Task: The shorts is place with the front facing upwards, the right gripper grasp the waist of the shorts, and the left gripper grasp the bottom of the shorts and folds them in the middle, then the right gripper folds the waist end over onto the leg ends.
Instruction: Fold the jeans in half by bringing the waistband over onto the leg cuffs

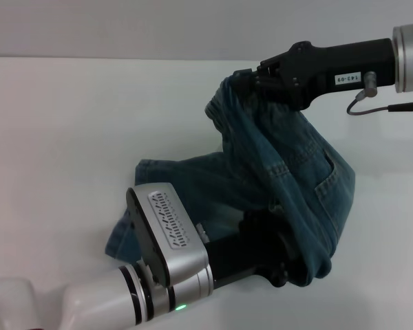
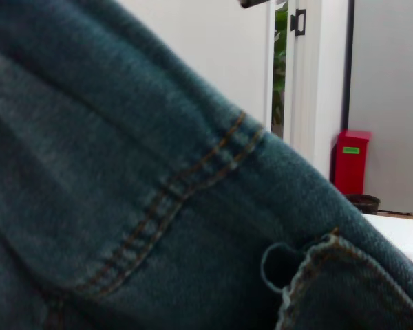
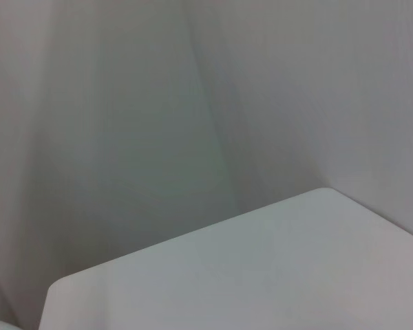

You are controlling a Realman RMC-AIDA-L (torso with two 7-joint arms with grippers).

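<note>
Blue denim shorts (image 1: 296,172) hang in the air between my two grippers in the head view. At the upper right, the right gripper (image 1: 251,79) is shut on the ruffled waist (image 1: 224,100) and holds it high above the table. The cloth drapes down from there, with a back pocket (image 1: 328,180) showing, to the left gripper (image 1: 283,271) low at the front. That black claw is part open at the lower end of the shorts, and denim covers its tips. Part of one leg (image 1: 127,237) lies on the table behind the left wrist block. The left wrist view is filled with stitched denim (image 2: 124,172).
The white table (image 1: 55,124) stretches to the left and back of the shorts. The right wrist view holds only a bare table corner (image 3: 261,275) and a grey wall. Past the denim, the left wrist view shows a red bin (image 2: 350,161) beside a doorway.
</note>
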